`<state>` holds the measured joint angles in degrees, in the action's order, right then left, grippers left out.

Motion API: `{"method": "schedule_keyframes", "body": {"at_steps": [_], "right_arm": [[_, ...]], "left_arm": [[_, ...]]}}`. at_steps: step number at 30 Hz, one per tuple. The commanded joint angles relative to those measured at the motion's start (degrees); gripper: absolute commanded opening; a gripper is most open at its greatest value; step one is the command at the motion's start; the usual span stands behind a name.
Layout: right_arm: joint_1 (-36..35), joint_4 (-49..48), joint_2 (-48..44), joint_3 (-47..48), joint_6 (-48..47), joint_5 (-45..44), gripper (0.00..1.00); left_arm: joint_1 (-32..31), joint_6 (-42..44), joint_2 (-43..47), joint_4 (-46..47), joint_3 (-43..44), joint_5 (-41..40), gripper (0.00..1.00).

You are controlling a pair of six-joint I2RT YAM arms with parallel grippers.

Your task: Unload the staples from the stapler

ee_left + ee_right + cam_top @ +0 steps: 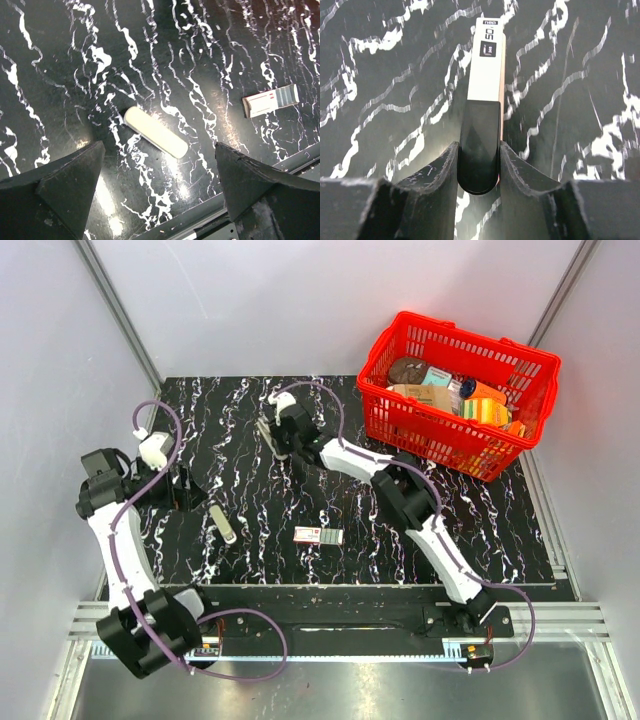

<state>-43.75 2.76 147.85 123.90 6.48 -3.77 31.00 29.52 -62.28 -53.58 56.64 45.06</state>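
Observation:
My right gripper (272,435) is at the far middle of the table, shut on the stapler (481,115). In the right wrist view my right gripper (479,150) clamps its black rounded end, and the pale part marked "50" points away. In the top view the stapler (268,430) is small and partly hidden by the fingers. A pale cream rounded stick lies flat on the table at the left. My left gripper (188,490) hovers just behind it, open and empty. In the left wrist view the stick (155,132) lies just ahead of my left gripper (159,167).
A small red-and-white box (318,535) lies at the middle front of the table and shows in the left wrist view (270,100). A red basket (455,340) full of packets stands at the back right. The table's front edge (235,170) is close to the left fingers.

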Motion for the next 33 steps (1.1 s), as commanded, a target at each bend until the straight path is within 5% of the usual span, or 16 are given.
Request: {"method": "schedule_keyframes", "body": {"at_steps": [1, 8, 19, 28, 33], "right_arm": [[-0.1, -4.6, -13.6, -14.9, 5.1, -2.0, 0.06], [-6.0, -4.5, -28.5, -34.1, 9.3, -8.1, 0.0], [-13.6, 7.9, -32.0, -35.8, 18.0, -15.7, 0.01], [-16.4, 16.4, -28.2, -29.1, 20.0, -16.9, 0.43], [-16.7, 19.6, -26.3, -25.6, 19.7, -17.0, 0.55]], "left_arm": [[-3.7, 0.2, 4.4, 0.3, 0.1, 1.0, 0.98], [-11.7, -2.4, 5.9, 0.1, -0.6, -2.7, 0.98], [-17.8, -3.8, 10.2, 1.0, -2.8, -5.8, 0.99], [-17.9, -3.8, 11.7, 2.2, -5.2, -6.0, 0.99], [-17.9, -3.3, 11.3, 2.2, -5.1, -5.5, 0.99]]}}
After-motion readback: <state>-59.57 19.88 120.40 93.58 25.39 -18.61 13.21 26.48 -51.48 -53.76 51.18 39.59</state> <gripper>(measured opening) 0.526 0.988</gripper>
